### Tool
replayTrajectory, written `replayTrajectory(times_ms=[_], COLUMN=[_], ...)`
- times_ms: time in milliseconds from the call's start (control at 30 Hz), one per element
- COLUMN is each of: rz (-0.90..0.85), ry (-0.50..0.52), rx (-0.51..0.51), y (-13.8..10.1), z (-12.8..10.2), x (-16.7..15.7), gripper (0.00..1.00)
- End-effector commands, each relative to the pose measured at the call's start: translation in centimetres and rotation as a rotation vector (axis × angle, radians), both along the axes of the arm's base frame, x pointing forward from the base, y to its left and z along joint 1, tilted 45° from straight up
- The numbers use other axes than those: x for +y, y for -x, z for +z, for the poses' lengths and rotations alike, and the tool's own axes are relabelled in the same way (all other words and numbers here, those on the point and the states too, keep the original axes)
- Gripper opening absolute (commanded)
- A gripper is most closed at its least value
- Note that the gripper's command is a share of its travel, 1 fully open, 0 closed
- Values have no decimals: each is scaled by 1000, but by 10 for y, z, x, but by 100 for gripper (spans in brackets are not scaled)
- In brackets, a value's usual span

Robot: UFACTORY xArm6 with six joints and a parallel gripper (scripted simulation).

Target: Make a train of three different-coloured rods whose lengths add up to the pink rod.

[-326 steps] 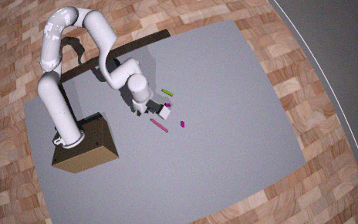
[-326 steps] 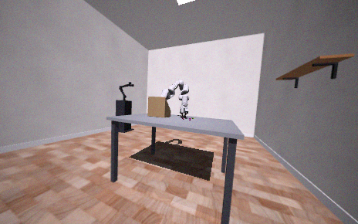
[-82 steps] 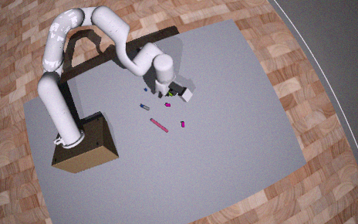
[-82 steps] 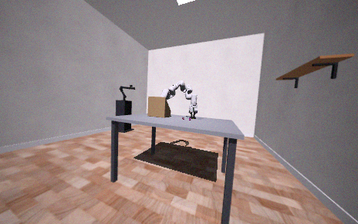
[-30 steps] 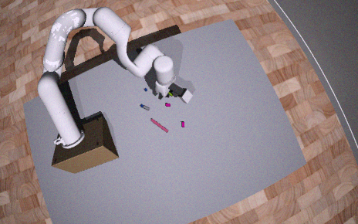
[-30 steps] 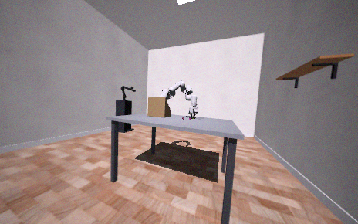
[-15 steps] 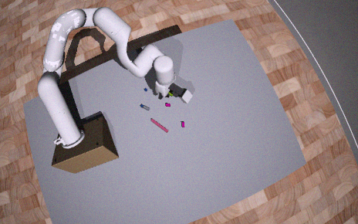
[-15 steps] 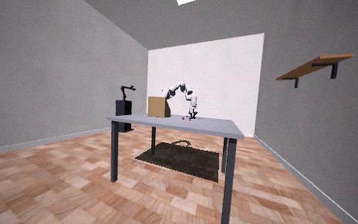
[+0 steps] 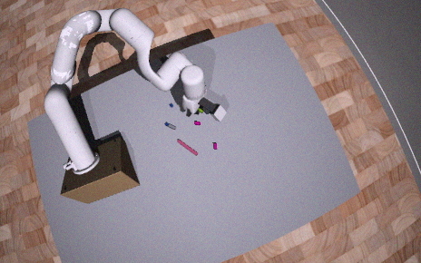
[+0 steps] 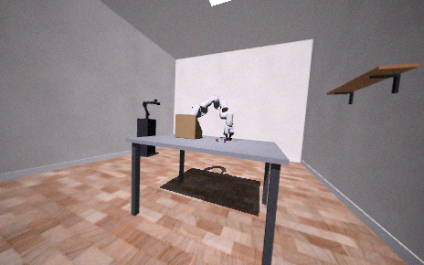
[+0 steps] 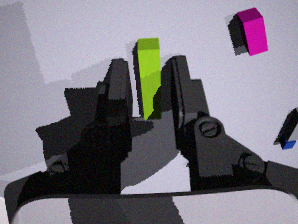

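My gripper (image 9: pixel 186 113) (image 10: pixel 228 138) (image 11: pixel 150 77) is partly open over the table. The lime rod (image 9: pixel 200 111) (image 11: pixel 150 65) lies in the wrist view between and beyond the fingertips, with a gap to each finger. The pink rod (image 9: pixel 187 147) lies slanting in the middle of the top view. A grey rod (image 9: pixel 171 126) lies with a blue rod (image 9: pixel 167 123) at its end; whether they touch is too small to tell. Another blue rod (image 9: pixel 171 105) lies apart. One magenta rod (image 9: pixel 197 122) lies near the gripper, another magenta rod (image 9: pixel 215 146) right of the pink one.
The grey table top (image 9: pixel 272 181) (image 10: pixel 247 148) carries the arm's brown base box (image 9: pixel 106 186) (image 10: pixel 186 126) at the left. The wrist view also shows a magenta rod (image 11: pixel 256 35) at the upper right and a small blue end (image 11: pixel 288 145) at the right edge.
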State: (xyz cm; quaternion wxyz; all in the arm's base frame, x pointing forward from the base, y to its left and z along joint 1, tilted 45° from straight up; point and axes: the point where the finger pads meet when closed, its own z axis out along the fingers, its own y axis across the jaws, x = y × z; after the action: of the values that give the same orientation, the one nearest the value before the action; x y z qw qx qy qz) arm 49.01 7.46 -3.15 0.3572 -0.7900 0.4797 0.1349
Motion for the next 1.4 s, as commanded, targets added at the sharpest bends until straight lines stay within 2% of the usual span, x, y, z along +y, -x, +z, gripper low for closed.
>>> replayTrajectory(times_ms=[0,167,200,1367], rz=[-2,-2,-2,-2], ry=[1,1,1,1], rx=[-3,-3,-3,-3], y=[-1,-1,-1,-1], z=[1,1,1,1], x=[-1,-1,-1,-1], gripper=[24,24,4,4])
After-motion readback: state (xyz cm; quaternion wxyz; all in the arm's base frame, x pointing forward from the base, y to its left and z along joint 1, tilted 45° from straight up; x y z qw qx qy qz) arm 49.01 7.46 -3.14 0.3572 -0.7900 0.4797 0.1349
